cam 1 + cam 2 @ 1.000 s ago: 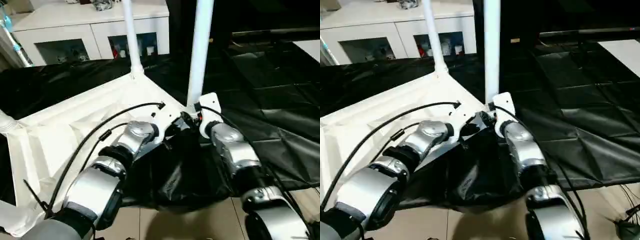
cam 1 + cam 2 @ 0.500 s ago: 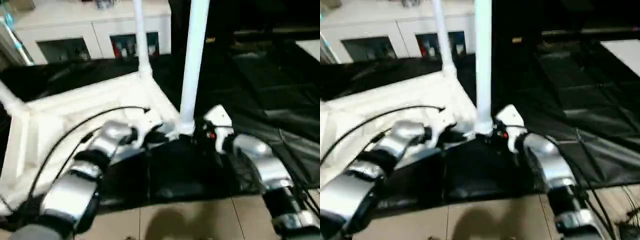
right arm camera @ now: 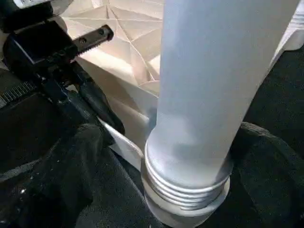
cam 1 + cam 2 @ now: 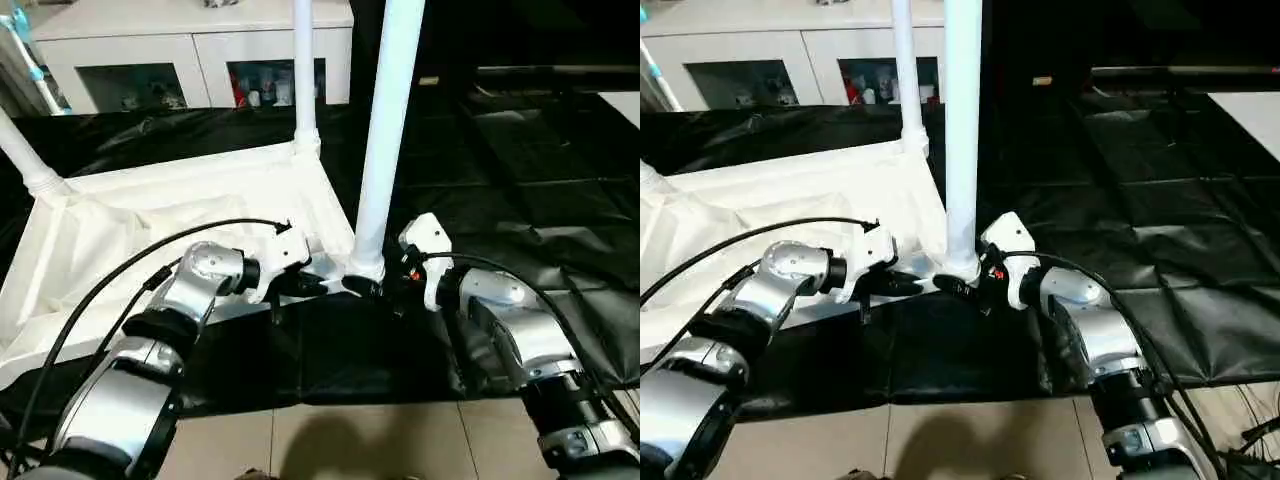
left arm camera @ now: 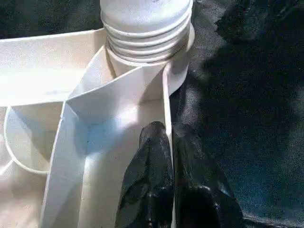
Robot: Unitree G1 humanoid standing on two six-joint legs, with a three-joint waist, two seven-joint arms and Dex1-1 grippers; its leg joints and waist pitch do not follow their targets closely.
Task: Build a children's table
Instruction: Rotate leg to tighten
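The table top (image 4: 180, 215) is seen upside down on the black-covered work table (image 4: 500, 190); it is judged light, stiff and slippery, best gripped by its rim. The near leg (image 4: 385, 130) stands socketed. The left gripper (image 5: 164, 152) is pinched on the rim; the right gripper (image 4: 965, 290) is spread wide around the leg base.

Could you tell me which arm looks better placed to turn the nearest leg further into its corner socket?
Probably the right. Its open right gripper already straddles the nearest leg just above the socket, while the left gripper is pinched shut on the tabletop rim beside it, steadying the top.
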